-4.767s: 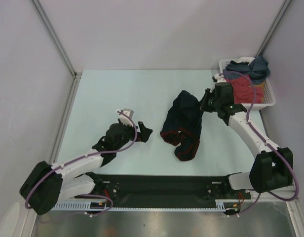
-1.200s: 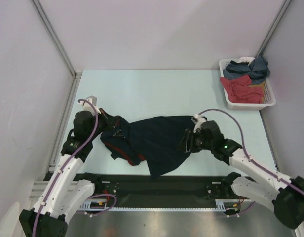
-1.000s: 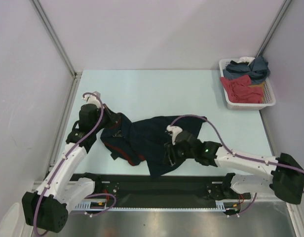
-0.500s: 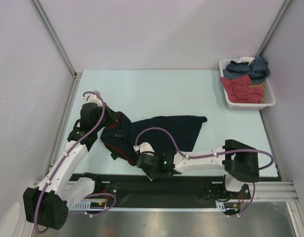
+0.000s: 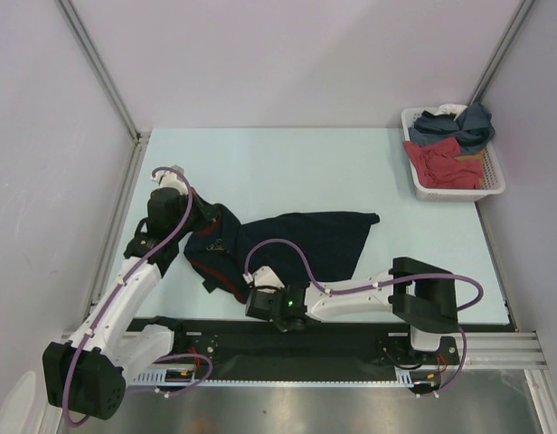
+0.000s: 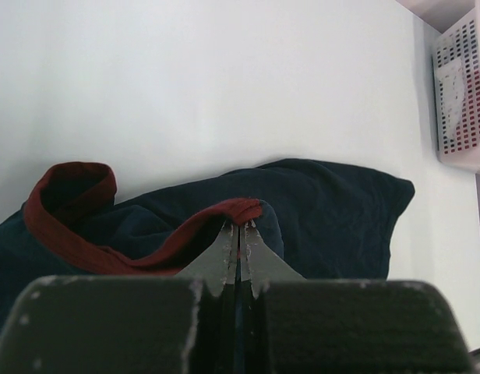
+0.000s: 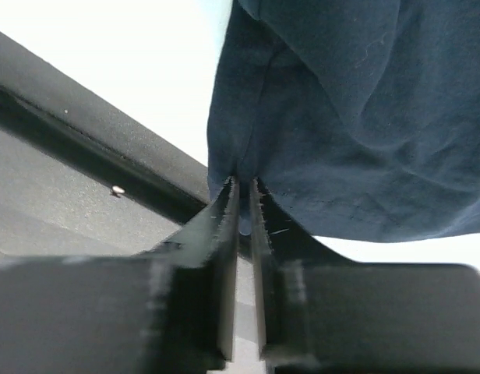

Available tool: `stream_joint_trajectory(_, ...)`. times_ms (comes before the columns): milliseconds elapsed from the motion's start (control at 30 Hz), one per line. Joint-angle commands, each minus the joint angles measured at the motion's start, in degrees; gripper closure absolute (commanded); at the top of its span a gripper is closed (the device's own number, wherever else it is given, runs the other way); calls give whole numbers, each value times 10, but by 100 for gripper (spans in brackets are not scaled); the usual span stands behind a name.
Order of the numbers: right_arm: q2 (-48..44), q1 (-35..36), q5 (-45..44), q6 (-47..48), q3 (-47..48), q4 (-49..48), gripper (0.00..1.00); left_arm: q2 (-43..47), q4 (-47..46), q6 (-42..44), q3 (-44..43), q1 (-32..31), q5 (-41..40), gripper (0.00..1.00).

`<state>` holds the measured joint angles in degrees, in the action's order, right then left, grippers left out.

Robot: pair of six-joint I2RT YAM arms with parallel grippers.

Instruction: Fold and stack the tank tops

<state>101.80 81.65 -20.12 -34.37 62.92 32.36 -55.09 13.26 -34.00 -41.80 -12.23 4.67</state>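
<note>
On the counter: we see the navy tank top [image 5: 306, 240] lying left of the middle of the pale counter [image 5: 278, 172], stretched between our two pincers. One end is bunched at the left, a broad flat part reaches toward the right, and one corner comes down to the near edge.
Look of the cloth: it is plain dark navy, soft and creased. The left wrist view shows the navy tank top [image 6: 326, 210] with its reddish trim [image 6: 68, 210] curling into a loop at the left end.
Writing: a small pale mark [image 5: 219, 242] sits on the navy cloth close to the left pincer. It is too small for us to read.
Left pincer: our left pincer [image 5: 199, 222] is at the bunched left end. In its own view the left pincer [image 6: 239, 227] has its fingers pressed together on the reddish trim.
Right pincer: our right pincer [image 5: 259, 306] is at the near edge, by the black rail [image 5: 351, 336]. In its own view the right pincer [image 7: 244, 187] has its fingers almost touching and pinches a fold of the navy tank top [image 7: 357, 117] at its hem.
Basket: the white basket [image 5: 492, 185] stands at the far right corner, well apart from the navy cloth. Heaped in it are a slate-blue top [image 5: 473, 122], a red garment [image 5: 441, 163] and a bit of white cloth [image 5: 452, 109].
</note>
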Motion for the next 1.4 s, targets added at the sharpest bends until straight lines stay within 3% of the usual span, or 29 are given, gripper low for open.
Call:
stream_joint_trajectory(0, 6, 6, -9, -2, 9, 12, 95, 4, -18, 9, -27, 5, -4, 100)
stream_joint_trajectory(33, 3, 6, -14, -3, 7, 12, 100, 3, -17, 10, -27, 5, -4, 100)
stream_joint_trajectory(133, -40, 3, -46, -3, -1, 21, 100, 5, -12, 11, -28, 5, -7, 100)
stream_joint_trajectory(267, -137, -53, -50, 33, -4, 38, 100, 5, -1, 15, -42, 5, -11, 100)
stream_joint_trajectory(367, -228, -146, -13, 89, 3, 41, 100, 4, 7, 12, -60, 5, -6, 100)
stream_joint_trajectory(467, -294, -297, 51, 153, 9, 14, 100, -5, 26, 19, -99, 6, -18, 100)
stream_joint_trajectory(500, -307, -385, 65, 163, 15, 3, 100, -18, 33, 24, -114, 16, -32, 100)
stream_joint_trajectory(633, -289, -572, 167, 184, 137, 23, 100, -83, 77, 24, -215, 75, 44, 100)
stream_joint_trajectory(667, -285, -588, 178, 192, 162, 27, 100, -91, 95, 24, -257, 81, 51, 100)
stream_joint_trajectory(800, -274, -608, 184, 206, 307, 72, 100, -79, 118, 44, -344, 84, 45, 100)
stream_joint_trajectory(867, -289, -606, 196, 207, 366, 75, 100, -56, 91, 76, -374, 84, 103, 100)
stream_joint_trajectory(1000, -370, -599, 196, 215, 383, 27, 100, 62, 68, 90, -391, 83, 119, 100)
stream_joint_trajectory(1167, -457, -598, 305, 219, 399, 4, 100, 176, 80, 108, -440, 83, 134, 100)
stream_joint_trajectory(1367, -518, -603, 364, 209, 459, 30, 100, 205, 137, 104, -502, 83, 110, 100)
